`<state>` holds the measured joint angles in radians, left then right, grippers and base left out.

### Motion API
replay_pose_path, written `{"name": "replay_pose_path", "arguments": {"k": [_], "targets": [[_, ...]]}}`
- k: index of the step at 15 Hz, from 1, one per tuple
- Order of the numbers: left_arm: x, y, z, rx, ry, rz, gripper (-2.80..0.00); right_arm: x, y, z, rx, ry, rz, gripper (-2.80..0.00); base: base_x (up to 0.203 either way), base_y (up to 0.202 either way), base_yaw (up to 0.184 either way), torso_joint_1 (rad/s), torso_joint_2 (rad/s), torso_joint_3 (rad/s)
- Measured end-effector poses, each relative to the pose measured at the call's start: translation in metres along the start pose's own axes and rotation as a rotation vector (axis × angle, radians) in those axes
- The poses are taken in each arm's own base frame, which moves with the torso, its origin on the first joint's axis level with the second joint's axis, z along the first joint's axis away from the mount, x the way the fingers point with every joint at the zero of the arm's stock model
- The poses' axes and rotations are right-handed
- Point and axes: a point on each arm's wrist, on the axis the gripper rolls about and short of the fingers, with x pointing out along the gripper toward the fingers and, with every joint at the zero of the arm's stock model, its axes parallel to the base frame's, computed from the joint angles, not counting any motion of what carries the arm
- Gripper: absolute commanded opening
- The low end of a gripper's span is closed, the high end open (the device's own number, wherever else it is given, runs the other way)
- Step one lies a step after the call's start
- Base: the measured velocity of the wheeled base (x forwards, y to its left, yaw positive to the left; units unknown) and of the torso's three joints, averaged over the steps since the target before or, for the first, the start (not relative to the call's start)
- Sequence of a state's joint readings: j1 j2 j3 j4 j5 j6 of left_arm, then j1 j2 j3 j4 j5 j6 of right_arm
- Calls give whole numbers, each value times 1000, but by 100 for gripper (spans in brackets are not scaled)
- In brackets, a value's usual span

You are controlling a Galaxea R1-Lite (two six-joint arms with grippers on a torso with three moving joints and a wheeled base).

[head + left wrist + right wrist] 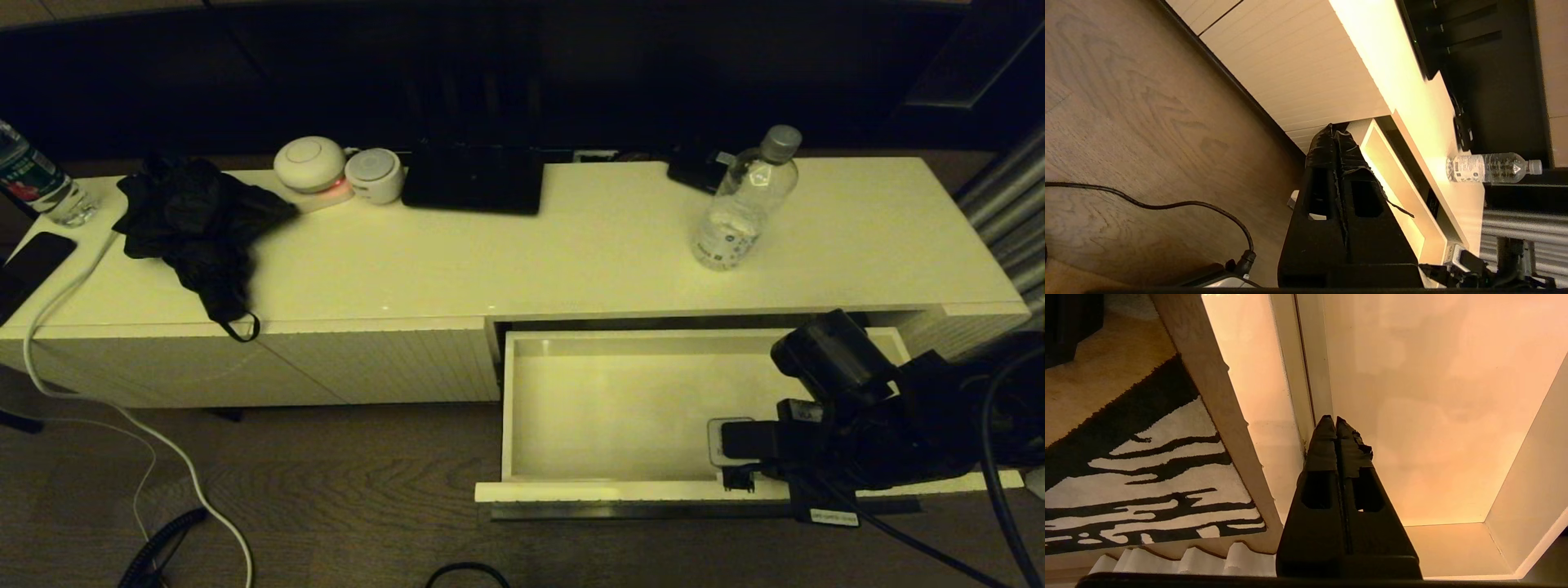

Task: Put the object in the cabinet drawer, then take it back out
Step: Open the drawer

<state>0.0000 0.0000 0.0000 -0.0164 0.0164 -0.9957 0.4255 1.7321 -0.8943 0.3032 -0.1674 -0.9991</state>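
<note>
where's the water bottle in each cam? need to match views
Head view: water bottle stands upright on the cabinet top, right of centre, behind the open drawer.
Left wrist view: water bottle at far right, shown sideways.
Right wrist view: not in it.
Shared landmark: the open drawer.

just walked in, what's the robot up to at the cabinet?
The cabinet drawer is pulled open and nothing lies in the part of it that shows. The right gripper hangs over its front right corner with jaws shut, holding nothing. The water bottle stands upright on the cabinet top behind the drawer, untouched. The left gripper is low by the cabinet's ribbed front, jaws shut and empty, apparently idle.
</note>
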Motion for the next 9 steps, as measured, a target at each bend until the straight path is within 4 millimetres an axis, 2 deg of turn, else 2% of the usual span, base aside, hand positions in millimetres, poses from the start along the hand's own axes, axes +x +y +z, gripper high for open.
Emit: {"name": "replay_pose_path", "arguments": {"k": [4, 7, 9], "targets": [[0, 0, 0, 0, 0, 0, -280, -6, -1, 0, 11, -33, -44, -280, 0, 0, 0, 0, 0, 0], [0, 0, 0, 0, 0, 0, -280, -30, -21, 4, 88, -92, -193, -280, 0, 0, 0, 0, 0, 0], [0, 0, 0, 0, 0, 0, -280, -51, -25, -1, 129, -88, -274, -280, 0, 0, 0, 0, 0, 0]]}}
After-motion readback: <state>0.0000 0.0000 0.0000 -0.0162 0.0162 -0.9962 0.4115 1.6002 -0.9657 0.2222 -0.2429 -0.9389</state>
